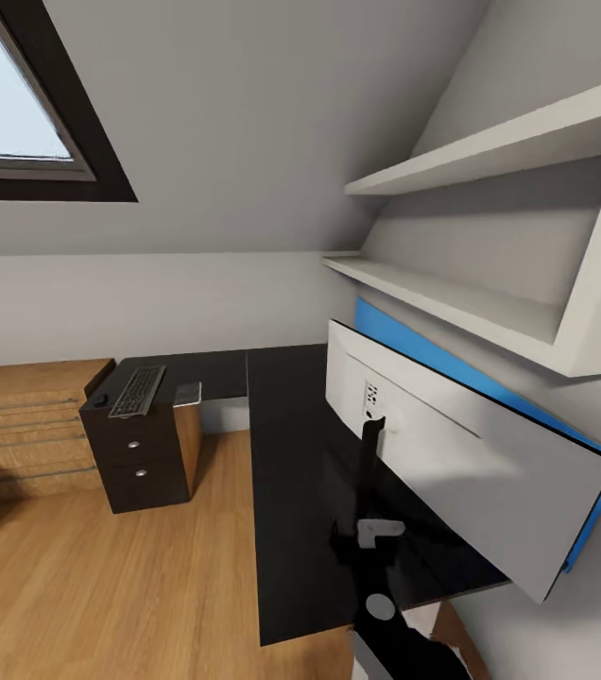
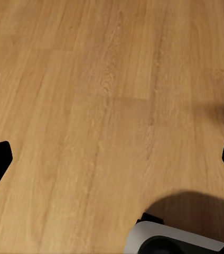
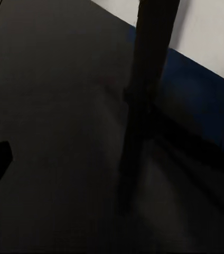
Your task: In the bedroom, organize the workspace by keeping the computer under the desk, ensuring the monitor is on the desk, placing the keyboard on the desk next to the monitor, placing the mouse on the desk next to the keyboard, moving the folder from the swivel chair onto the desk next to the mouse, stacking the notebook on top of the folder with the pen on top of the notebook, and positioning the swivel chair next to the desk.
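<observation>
Head view: monitor (image 1: pixel 452 444) on desk (image 1: pixel 291 472)

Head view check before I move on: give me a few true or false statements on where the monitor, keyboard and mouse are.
1. The monitor stands on the black desk, its pale back toward the camera. True.
2. The keyboard lies right beside the monitor's stand. False: it is at the desk's far left end, above the black drawer unit.
3. The mouse sits close to the keyboard, on its left in the head view. True.
4. A blue panel runs behind the monitor. True.
5. The wall shelves hold books. False: they look bare.
6. The skylight is above the shelves. False: it is at upper left.
</observation>
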Controlling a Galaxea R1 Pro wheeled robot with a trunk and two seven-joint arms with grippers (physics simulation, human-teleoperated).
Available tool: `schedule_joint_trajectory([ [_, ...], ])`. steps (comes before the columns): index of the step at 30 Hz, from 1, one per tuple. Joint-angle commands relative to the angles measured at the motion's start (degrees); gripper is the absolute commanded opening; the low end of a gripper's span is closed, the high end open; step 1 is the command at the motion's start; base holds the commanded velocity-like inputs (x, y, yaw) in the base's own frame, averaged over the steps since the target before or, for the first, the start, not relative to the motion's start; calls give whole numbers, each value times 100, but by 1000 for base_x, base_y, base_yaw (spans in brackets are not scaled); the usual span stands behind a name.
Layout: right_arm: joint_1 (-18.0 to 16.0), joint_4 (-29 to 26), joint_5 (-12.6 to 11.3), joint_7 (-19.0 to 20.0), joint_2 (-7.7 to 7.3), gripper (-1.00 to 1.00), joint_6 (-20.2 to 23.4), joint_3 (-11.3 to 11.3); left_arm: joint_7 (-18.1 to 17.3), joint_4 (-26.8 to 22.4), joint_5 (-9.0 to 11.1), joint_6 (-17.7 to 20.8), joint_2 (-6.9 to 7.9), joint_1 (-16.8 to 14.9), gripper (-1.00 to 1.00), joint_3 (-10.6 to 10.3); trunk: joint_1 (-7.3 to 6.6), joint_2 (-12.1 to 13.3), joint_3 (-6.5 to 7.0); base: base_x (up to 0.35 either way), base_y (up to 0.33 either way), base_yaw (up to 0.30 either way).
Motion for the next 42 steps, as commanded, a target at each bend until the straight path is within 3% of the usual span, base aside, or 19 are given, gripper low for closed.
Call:
schedule_joint_trajectory([
  [1,-57,167,29,-29,81,100,-70,19,32,-16,32,-7,5,4,100,-48,2,-8,-8,0,2,0],
  [4,-401,820,190,-14,308,100,-343,13,33,-16,33,-7,6,4,100,-49,2,-8,-8,0,0,0],
  [5,-713,1343,225,5,412,100,-503,11,33,-16,33,-7,3,4,100,-49,2,-8,-8,0,0,0],
  [6,-1245,2249,250,78,556,100,-691,10,33,-16,34,-7,3,4,100,-50,2,-8,-8,0,0,0],
  [10,-2055,3500,255,427,665,100,-976,4,33,-16,34,-7,11,4,100,-50,2,-8,-8,0,0,0],
  [16,-2557,4177,94,935,672,100,-1185,-148,33,-16,34,-7,10,4,100,-50,2,-8,-8,0,0,0],
  [17,-2649,4303,-16,1126,611,100,-1223,-217,37,-16,34,-7,15,4,100,-50,2,-8,-8,0,0,0],
  [20,-2705,4384,-110,1416,459,100,-1254,-267,40,-16,39,-7,25,4,100,-48,2,-8,-8,0,0,0],
  [21,-2729,4422,-214,1781,358,100,-1269,-342,42,-16,41,-7,30,5,100,-44,2,-8,-8,0,0,0],
  [25,-2740,4442,-442,2104,300,100,-1273,-559,42,-16,39,-10,32,4,100,-42,2,-8,-8,0,0,0],
  [31,-2744,4448,-771,2244,236,100,-1267,-850,47,-16,44,-14,33,6,100,-36,2,-8,-8,0,0,0],
  [42,-2745,4446,-889,2395,236,100,-1278,-928,42,-16,125,-17,33,5,100,-32,2,-8,-8,0,0,0],
])
